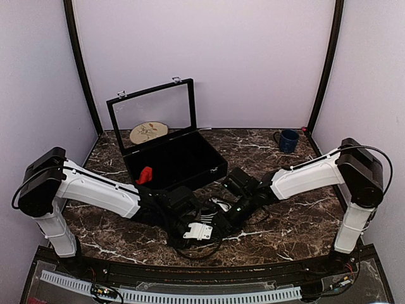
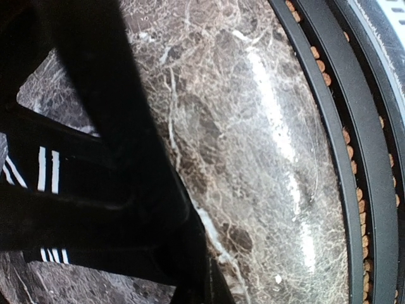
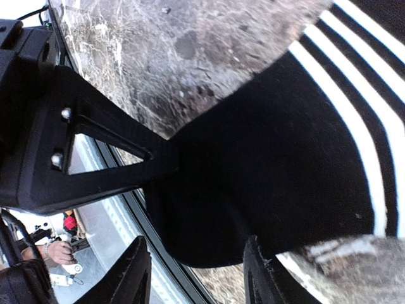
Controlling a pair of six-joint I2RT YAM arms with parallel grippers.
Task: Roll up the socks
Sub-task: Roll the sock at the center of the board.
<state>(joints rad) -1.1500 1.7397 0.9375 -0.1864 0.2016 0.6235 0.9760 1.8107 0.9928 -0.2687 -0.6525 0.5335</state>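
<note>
The black ankle sock with white stripes [image 1: 219, 204] lies on the marble table between my two grippers. In the right wrist view the black sock [image 3: 285, 164] fills the frame, and one finger of my left gripper [image 3: 126, 164] ends at the sock's edge. My left gripper [image 1: 212, 223] looks shut on that edge; in its own view [image 2: 190, 253] the jaws are close together at the bottom of the picture. My right gripper [image 1: 229, 215] is open [image 3: 193, 244], its fingertips [image 3: 136, 266] straddling the sock's rounded end. A red item [image 1: 145, 175], perhaps the red sock, lies in the black case.
An open black case [image 1: 190, 166] with a raised glass lid [image 1: 155, 114] stands behind the grippers. A round wooden disc [image 1: 149, 132] lies behind it. A blue mug [image 1: 288, 140] stands at the back right. The table's black front rail [image 2: 342, 158] is close by.
</note>
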